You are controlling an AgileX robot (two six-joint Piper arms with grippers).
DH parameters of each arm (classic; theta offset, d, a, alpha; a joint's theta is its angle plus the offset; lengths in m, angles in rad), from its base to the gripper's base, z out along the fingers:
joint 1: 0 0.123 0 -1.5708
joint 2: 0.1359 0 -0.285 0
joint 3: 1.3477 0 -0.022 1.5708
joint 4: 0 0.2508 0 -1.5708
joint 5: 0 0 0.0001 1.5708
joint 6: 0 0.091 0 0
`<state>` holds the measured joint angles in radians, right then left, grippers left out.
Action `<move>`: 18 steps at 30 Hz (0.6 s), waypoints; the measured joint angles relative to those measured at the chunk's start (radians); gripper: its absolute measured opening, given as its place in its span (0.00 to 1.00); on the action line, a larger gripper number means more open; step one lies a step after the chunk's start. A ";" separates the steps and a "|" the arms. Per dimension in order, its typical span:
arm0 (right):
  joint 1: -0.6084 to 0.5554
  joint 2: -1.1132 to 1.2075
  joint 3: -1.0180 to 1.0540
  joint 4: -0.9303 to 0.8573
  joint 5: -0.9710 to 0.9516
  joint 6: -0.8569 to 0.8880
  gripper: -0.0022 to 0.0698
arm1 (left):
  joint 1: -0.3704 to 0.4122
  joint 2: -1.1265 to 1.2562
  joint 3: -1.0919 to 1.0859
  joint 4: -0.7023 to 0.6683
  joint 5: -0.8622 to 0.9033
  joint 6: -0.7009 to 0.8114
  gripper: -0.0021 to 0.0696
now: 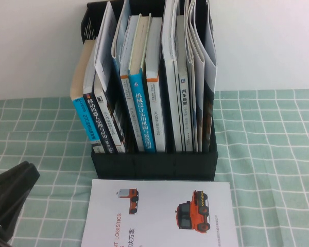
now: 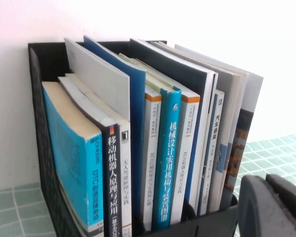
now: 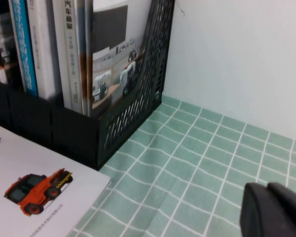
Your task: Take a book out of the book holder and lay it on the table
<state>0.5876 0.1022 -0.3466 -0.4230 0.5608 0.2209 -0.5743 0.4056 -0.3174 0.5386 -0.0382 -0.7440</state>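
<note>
The left gripper (image 1: 10, 198) sits at the table's near left edge, a matte black wedge-shaped body well apart from the rack; its fingers are together. The table (image 1: 268, 170) is covered in soft pale green cloth crossed by a white grid, lightly creased.

At centre stands the book holder (image 1: 154, 164), a black plastic box with a low solid front wall, a taller back and, in the right wrist view, a perforated lattice side panel (image 3: 138, 98). It is packed with upright volumes: blue-spined books (image 1: 141, 110) with glossy covers and white Chinese lettering towards the left and middle, thin white magazines (image 1: 195, 77) with limp, curling pages towards the right.

The book (image 1: 162, 213) lies flat on the cloth just in front of the holder's front wall, white cover up, smooth paper printed with small orange-red trucks and "LOGISTICS" text.

The right gripper (image 3: 274, 210) shows only in its own wrist view, a dark rounded shape above bare cloth to the holder's right, its fingers drawn together and empty.
</note>
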 joint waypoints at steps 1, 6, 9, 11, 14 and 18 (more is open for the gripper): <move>0.000 -0.002 0.009 0.000 0.001 0.000 0.04 | 0.000 0.000 0.000 0.011 -0.005 0.000 0.03; 0.000 -0.002 0.044 0.025 0.008 0.003 0.04 | 0.016 0.000 0.000 0.040 -0.012 0.001 0.03; -0.001 -0.002 0.054 0.031 0.017 0.005 0.04 | 0.082 -0.002 0.000 0.055 -0.019 0.005 0.03; -0.001 -0.002 0.064 0.037 0.027 0.005 0.04 | 0.154 -0.020 0.000 0.081 -0.019 0.005 0.03; -0.001 -0.002 0.087 0.042 0.030 0.007 0.04 | 0.285 -0.082 0.000 0.120 -0.011 0.005 0.03; -0.001 -0.002 0.118 0.046 0.031 0.007 0.04 | 0.434 -0.222 0.002 0.141 0.009 0.005 0.03</move>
<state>0.5862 0.1005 -0.2283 -0.3769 0.5919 0.2281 -0.1401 0.1832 -0.3156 0.6793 -0.0293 -0.7395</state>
